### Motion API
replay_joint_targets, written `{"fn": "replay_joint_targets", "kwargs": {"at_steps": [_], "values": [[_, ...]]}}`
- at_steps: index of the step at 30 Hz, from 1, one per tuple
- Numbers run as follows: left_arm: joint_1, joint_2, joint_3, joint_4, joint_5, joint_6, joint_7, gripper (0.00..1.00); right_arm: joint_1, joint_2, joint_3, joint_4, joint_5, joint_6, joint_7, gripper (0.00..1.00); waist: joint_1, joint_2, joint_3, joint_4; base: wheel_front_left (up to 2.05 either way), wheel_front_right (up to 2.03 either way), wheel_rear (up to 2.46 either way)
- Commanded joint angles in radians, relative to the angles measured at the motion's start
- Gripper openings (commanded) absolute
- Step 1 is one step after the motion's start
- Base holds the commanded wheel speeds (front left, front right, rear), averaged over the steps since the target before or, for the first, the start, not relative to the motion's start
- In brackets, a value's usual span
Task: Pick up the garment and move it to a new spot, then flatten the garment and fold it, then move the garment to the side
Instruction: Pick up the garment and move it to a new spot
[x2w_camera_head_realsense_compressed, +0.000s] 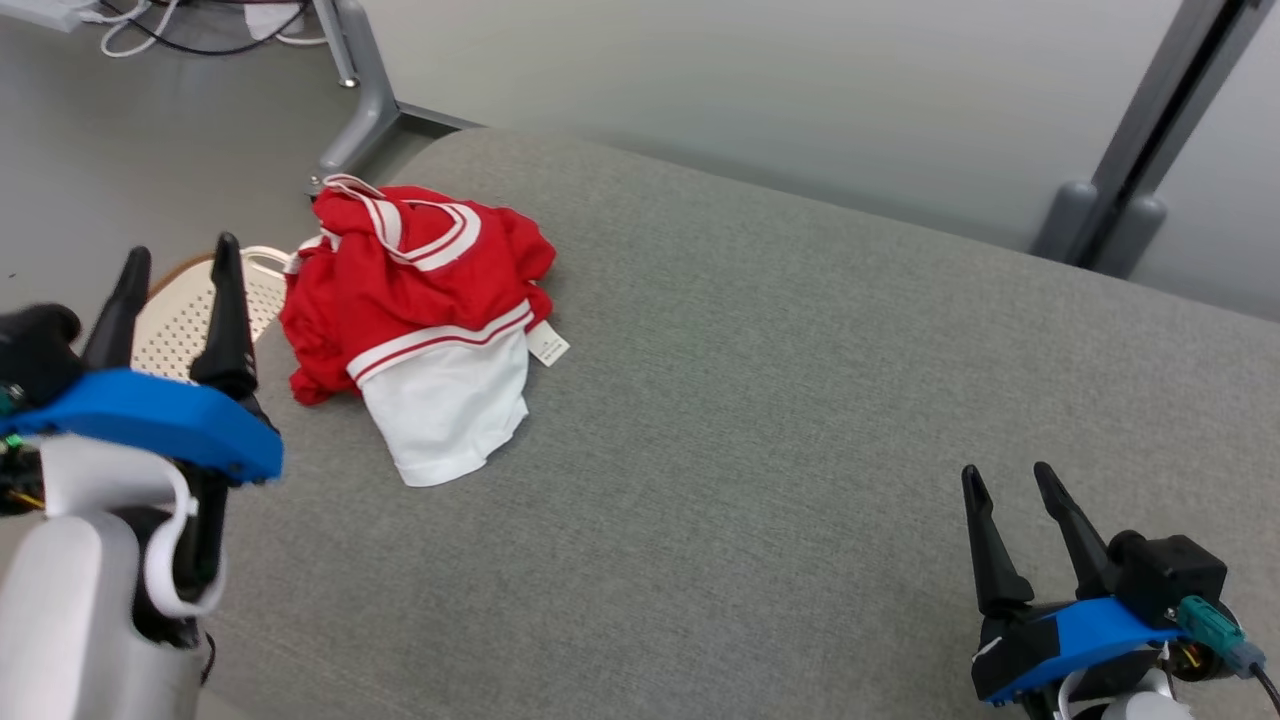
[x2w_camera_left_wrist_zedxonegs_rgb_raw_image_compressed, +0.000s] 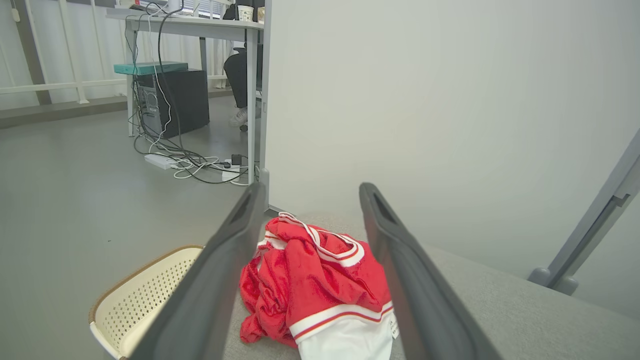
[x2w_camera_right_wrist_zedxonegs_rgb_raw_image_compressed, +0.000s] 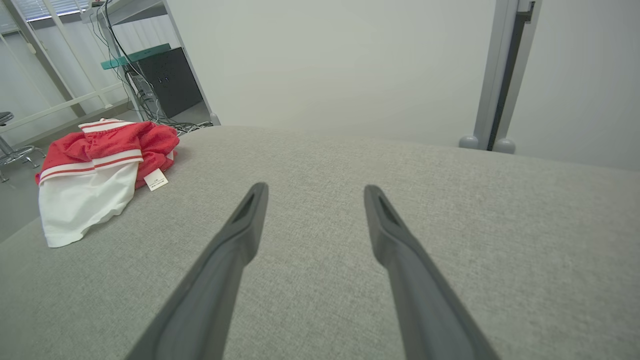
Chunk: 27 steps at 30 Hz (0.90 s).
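Observation:
A crumpled red and white garment (x2w_camera_head_realsense_compressed: 420, 310) with white striped trim and a small label lies bunched near the far left edge of the grey fabric surface (x2w_camera_head_realsense_compressed: 760, 420). My left gripper (x2w_camera_head_realsense_compressed: 180, 262) hovers open just left of it, apart from the cloth. In the left wrist view the garment (x2w_camera_left_wrist_zedxonegs_rgb_raw_image_compressed: 315, 280) shows between and beyond my open left gripper (x2w_camera_left_wrist_zedxonegs_rgb_raw_image_compressed: 310, 195). At the lower right my right gripper (x2w_camera_head_realsense_compressed: 1008, 482) stands open and empty, far from the garment (x2w_camera_right_wrist_zedxonegs_rgb_raw_image_compressed: 100, 165). In the right wrist view the right gripper (x2w_camera_right_wrist_zedxonegs_rgb_raw_image_compressed: 314, 192) points across bare grey fabric.
A cream perforated basket (x2w_camera_head_realsense_compressed: 200, 310) sits on the floor beside the surface's left edge, also seen as a basket (x2w_camera_left_wrist_zedxonegs_rgb_raw_image_compressed: 135, 305) in the left wrist view. Grey partition posts (x2w_camera_head_realsense_compressed: 1130, 180) stand behind. A desk with cables (x2w_camera_left_wrist_zedxonegs_rgb_raw_image_compressed: 190, 160) and a seated person's legs (x2w_camera_left_wrist_zedxonegs_rgb_raw_image_compressed: 240, 85) lie further back.

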Motion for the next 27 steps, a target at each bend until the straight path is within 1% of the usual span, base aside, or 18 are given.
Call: {"fn": "replay_joint_targets", "kwargs": {"at_steps": [1, 3, 6, 9, 14, 17, 22, 24, 26, 27], "values": [[-0.052, 0.004, 0.02, 0.023, -0.031, -0.006, 0.028, 1.0, -0.014, -0.007, 0.001, -0.009, -0.006, 0.0, 0.004, 1.0, 0.0, 0.0, 0.017, -0.013, 0.0, 0.0, 0.0], [-0.108, 0.014, 0.042, 0.073, -0.074, -0.015, 0.078, 1.0, -0.025, -0.007, 0.008, -0.022, -0.016, 0.0, 0.014, 1.0, 0.0, 0.0, 0.047, -0.04, 0.0, 0.0, 0.0], [-0.19, 0.038, 0.07, 0.154, -0.123, -0.018, 0.149, 1.0, -0.044, -0.007, 0.015, -0.046, -0.038, 0.0, 0.033, 1.0, 0.0, 0.0, 0.099, -0.087, 0.0, 0.0, 0.0], [-0.263, 0.081, 0.096, 0.223, -0.142, -0.006, 0.206, 1.0, -0.061, -0.007, 0.018, -0.08, -0.064, 0.0, 0.054, 1.0, 0.0, 0.0, 0.159, -0.137, 0.0, 0.0, 0.0], [-0.323, 0.142, 0.128, 0.324, -0.155, 0.017, 0.277, 1.0, -0.085, -0.007, 0.019, -0.141, -0.096, 0.0, 0.087, 1.0, 0.0, 0.0, 0.249, -0.211, 0.0, 0.0, 0.0], [-0.332, 0.167, 0.132, 0.376, -0.163, 0.024, 0.332, 1.0, -0.089, -0.006, 0.018, -0.168, -0.109, 0.0, 0.1, 1.0, 0.0, 0.0, 0.294, -0.247, 0.0, 0.0, 0.0], [-0.304, 0.191, 0.144, 0.427, -0.171, 0.046, 0.369, 1.0, -0.092, -0.007, 0.017, -0.2, -0.105, 0.0, 0.107, 1.0, 0.0, 0.0, 0.332, -0.3, 0.0, 0.0, 0.0], [-0.287, 0.193, 0.142, 0.444, -0.172, 0.058, 0.384, 1.0, -0.094, -0.006, 0.018, -0.211, -0.103, 0.0, 0.11, 1.0, 0.0, 0.0, 0.341, -0.317, 0.0, 0.0, 0.0], [-0.273, 0.18, 0.144, 0.467, -0.189, 0.065, 0.417, 1.0, -0.094, -0.006, 0.018, -0.222, -0.104, 0.0, 0.113, 1.0, 0.0, 0.0, 0.347, -0.329, 0.0, 0.0, 0.0], [-0.265, 0.177, 0.141, 0.476, -0.195, 0.067, 0.436, 0.39, -0.093, -0.006, 0.016, -0.226, -0.104, 0.0, 0.113, 1.0, 0.0, 0.0, 0.349, -0.334, 0.0, 0.0, 0.0]]}}
